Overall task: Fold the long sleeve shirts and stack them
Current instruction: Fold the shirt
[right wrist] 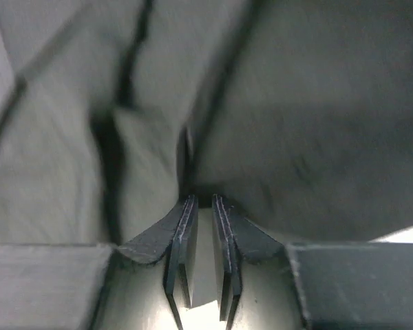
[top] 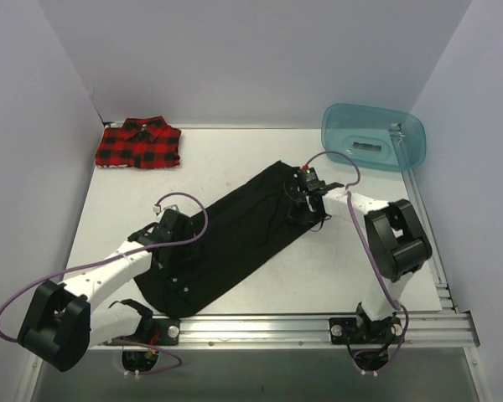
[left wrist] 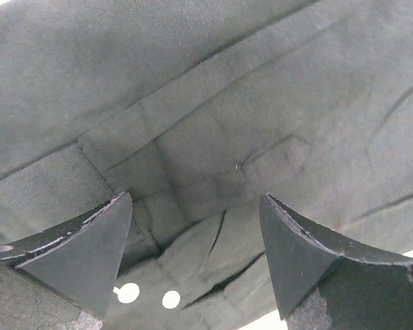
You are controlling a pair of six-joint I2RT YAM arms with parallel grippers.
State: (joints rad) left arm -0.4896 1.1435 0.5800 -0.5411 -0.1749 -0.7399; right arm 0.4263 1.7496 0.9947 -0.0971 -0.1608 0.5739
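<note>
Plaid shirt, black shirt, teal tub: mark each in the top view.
plaid shirt [top: 139,146]: top external view, middle of folded bundle.
black shirt [top: 243,230]: top external view, bare cloth mid-body.
teal tub [top: 337,134]: top external view, left wall.

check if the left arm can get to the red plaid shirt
Probably yes, at a stretch. The red plaid shirt lies folded in the far left corner with nothing on it, and the left gripper is open over the black shirt, holding nothing.

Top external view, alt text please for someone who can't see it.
A black shirt lies in a diagonal strip on a white table, left gripper at its near end, right gripper at its far end. A folded red plaid shirt sits far left, a teal tub far right.
</note>
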